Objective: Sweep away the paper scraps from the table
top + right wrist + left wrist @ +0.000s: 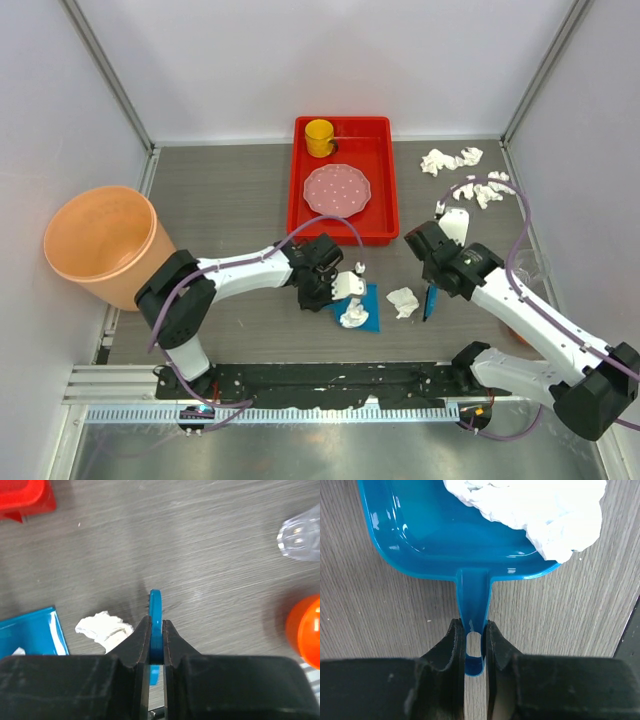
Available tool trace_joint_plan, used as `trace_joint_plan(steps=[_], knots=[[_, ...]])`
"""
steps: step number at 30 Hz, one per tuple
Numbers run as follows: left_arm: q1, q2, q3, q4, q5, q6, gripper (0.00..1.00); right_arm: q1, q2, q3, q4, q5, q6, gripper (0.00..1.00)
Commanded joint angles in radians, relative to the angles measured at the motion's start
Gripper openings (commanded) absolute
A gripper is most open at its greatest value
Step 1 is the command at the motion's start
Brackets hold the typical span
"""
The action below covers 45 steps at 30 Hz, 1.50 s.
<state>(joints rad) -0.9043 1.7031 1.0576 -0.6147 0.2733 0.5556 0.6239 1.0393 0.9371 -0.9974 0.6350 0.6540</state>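
- Sweeping is in hand: the left gripper is clamped on the handle of the glossy blue plastic dustpan, which carries one crumpled white paper scrap.
- The right gripper pinches a thin blue plastic brush (its bristles barely show).
- Next, I judge: brush the loose wad, lying on the dark wood-grain table between brush and dustpan, into the pan. More scraps lie at the far right.

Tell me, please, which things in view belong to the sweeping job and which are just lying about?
In the job: paper scraps, blue dustpan in left gripper, blue brush in right gripper, table, probably the orange bin.
Lying about: red tray, pink dotted plate, yellow cup.
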Motion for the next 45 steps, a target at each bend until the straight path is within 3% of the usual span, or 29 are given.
trace_joint_plan(steps=[1, 3, 8, 12, 21, 27, 32, 34, 45], knots=[[-0.005, 0.021, 0.036, 0.029, 0.023, -0.017, 0.0, 0.006, -0.044, -0.124, 0.23, -0.141, -0.031, 0.01], [-0.005, 0.032, 0.039, 0.032, 0.014, -0.032, 0.0, 0.023, -0.059, -0.177, 0.374, -0.182, -0.074, 0.01], [-0.007, 0.043, 0.033, 0.055, -0.034, -0.042, 0.0, 0.072, -0.084, -0.21, 0.494, -0.222, -0.175, 0.01], [0.001, 0.07, 0.057, 0.067, -0.123, -0.06, 0.0, 0.103, -0.091, -0.245, 0.539, -0.288, -0.22, 0.01], [0.001, 0.082, 0.062, 0.079, -0.075, -0.077, 0.0, 0.167, -0.104, -0.196, 0.625, -0.316, -0.203, 0.01], [0.008, 0.049, -0.007, 0.232, -0.138, -0.118, 0.0, 0.221, -0.105, -0.123, 0.55, -0.23, -0.241, 0.01], [0.019, -0.042, -0.056, 0.282, -0.111, -0.126, 0.0, 0.221, -0.067, 0.105, 0.191, 0.061, -0.186, 0.01], [0.024, -0.068, -0.056, 0.282, -0.089, -0.131, 0.0, 0.221, -0.059, 0.161, 0.079, 0.103, -0.195, 0.01], [0.024, -0.198, 0.045, 0.146, 0.009, -0.194, 0.0, 0.221, -0.151, 0.348, 0.029, 0.19, -0.218, 0.01]])
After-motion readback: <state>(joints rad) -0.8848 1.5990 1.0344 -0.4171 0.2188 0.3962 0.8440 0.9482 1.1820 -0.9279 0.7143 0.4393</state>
